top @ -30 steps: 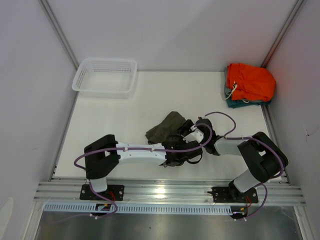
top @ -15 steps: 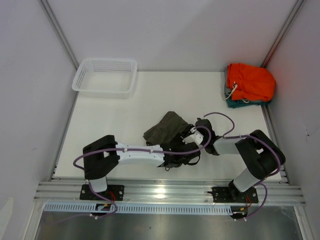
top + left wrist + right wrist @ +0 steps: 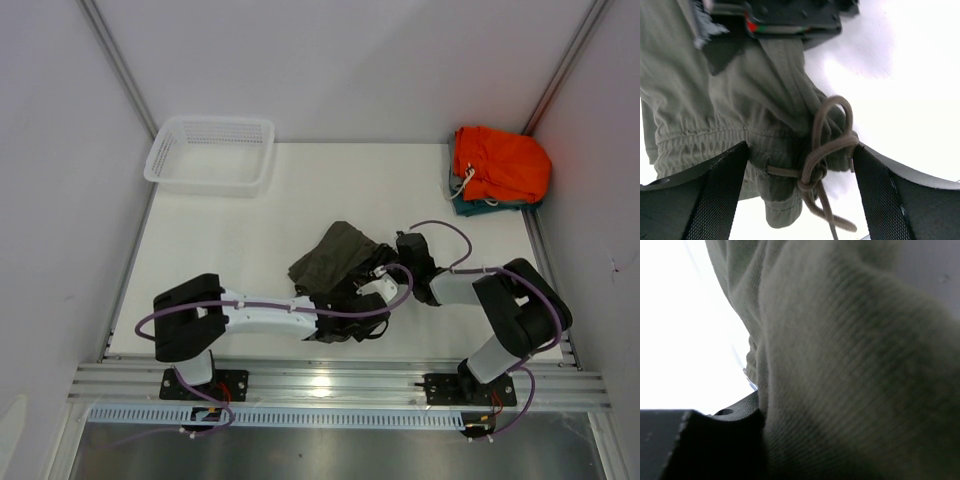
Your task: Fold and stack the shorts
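Observation:
The olive-green shorts (image 3: 335, 255) lie crumpled at the middle of the table, both arms meeting at their near right edge. My left gripper (image 3: 368, 292) stands open, its two fingers (image 3: 715, 200) straddling the gathered waistband (image 3: 715, 135) and the knotted drawstring (image 3: 812, 170) without squeezing them. My right gripper (image 3: 398, 258) reaches in from the right and is partly open at a fold of the shorts; in its wrist view the cloth (image 3: 850, 365) fills the frame against one dark finger (image 3: 700, 440). The left wrist view shows its black body (image 3: 790, 20) at the top, on the cloth.
A white mesh basket (image 3: 210, 152) stands at the back left corner. Folded bright orange shorts (image 3: 500, 165) rest on a teal garment (image 3: 465, 207) at the back right. Walls close in on three sides, with a metal rail along the near edge.
My left gripper has opened and let go of the shorts, its arm settling lower and leftward. My right gripper has partly closed on the cloth. The shorts shifted slightly.

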Robot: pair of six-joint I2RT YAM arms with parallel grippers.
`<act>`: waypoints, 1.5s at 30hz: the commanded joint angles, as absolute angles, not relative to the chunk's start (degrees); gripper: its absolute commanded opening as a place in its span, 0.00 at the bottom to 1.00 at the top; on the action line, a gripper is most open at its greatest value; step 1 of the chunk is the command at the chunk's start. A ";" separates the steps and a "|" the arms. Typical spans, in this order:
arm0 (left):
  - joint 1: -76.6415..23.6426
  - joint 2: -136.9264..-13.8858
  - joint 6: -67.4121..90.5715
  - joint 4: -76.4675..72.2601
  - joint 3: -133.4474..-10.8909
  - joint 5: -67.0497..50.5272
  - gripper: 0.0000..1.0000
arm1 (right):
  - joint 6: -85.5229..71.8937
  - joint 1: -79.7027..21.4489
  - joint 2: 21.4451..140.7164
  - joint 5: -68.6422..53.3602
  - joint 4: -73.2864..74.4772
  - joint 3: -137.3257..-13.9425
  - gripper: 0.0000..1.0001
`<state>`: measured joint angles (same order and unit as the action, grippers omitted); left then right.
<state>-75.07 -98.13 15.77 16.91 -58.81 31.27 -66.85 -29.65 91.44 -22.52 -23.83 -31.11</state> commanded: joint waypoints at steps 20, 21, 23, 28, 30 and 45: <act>-75.86 -71.47 17.84 8.97 -44.13 24.71 0.87 | -66.71 -30.14 94.57 -25.14 -29.70 -32.79 0.41; -73.76 -67.89 18.80 8.96 -43.34 22.70 0.87 | -66.71 -30.23 94.83 -24.79 -30.06 -32.70 0.40; -71.55 -64.79 19.68 9.05 -42.10 20.84 0.87 | -66.97 -30.76 95.01 -24.52 -30.76 -32.35 0.39; -66.10 -58.45 21.88 11.25 -40.78 19.34 0.87 | -67.06 -30.85 95.18 -24.08 -32.60 -31.82 0.32; -64.26 -57.75 23.19 12.74 -40.87 20.21 0.89 | -66.71 -30.76 95.10 -24.08 -33.74 -31.55 0.30; -56.16 -56.69 27.51 13.80 -39.38 19.16 0.89 | -47.03 -23.56 98.60 -25.13 -25.23 -45.34 0.00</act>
